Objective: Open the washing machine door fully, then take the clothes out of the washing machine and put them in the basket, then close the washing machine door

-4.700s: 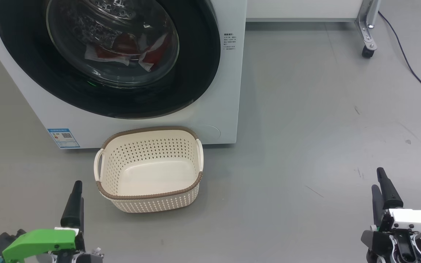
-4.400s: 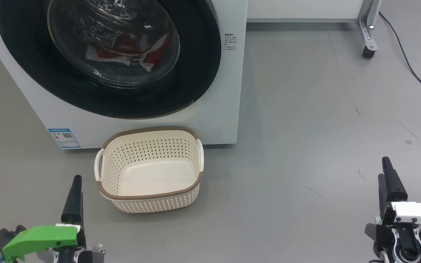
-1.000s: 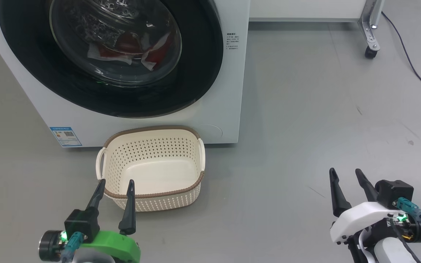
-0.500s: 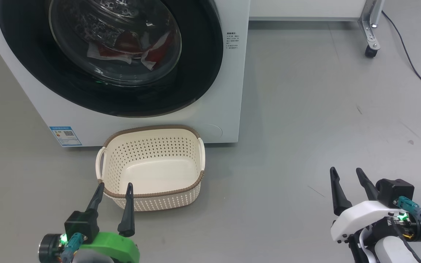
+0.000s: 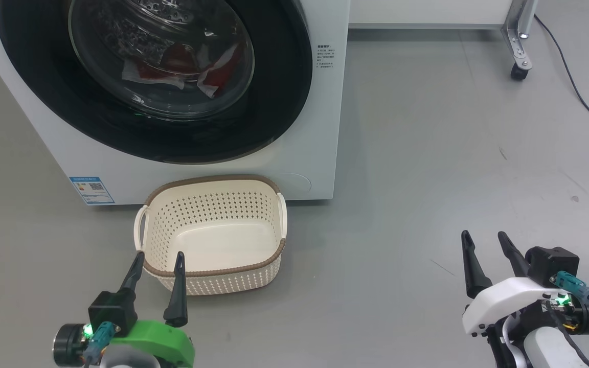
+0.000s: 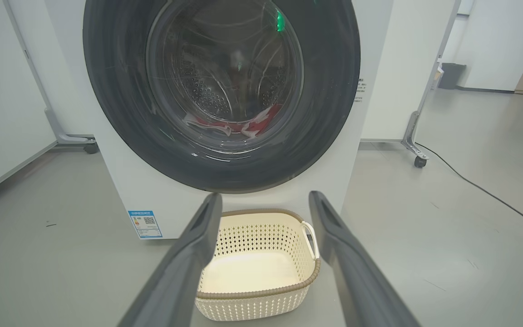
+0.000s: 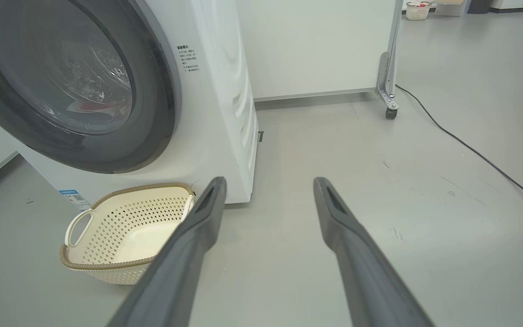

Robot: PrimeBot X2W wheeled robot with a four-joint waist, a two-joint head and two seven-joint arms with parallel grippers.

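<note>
door (image 5: 274, 102) looks shut: stiff, glossy, probably slippery, so hook its black rim edge. clothes (image 5: 182, 56) inside seem soft, light. left hand (image 5: 159, 255) and right hand (image 5: 482, 235) both spread, empty.

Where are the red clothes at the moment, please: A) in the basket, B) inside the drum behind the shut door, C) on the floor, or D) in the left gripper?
B: the clothes show red through the glass of the shut washing machine door.

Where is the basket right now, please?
In the head view the basket sits on the floor, left of centre, before the washing machine, below its door.
</note>
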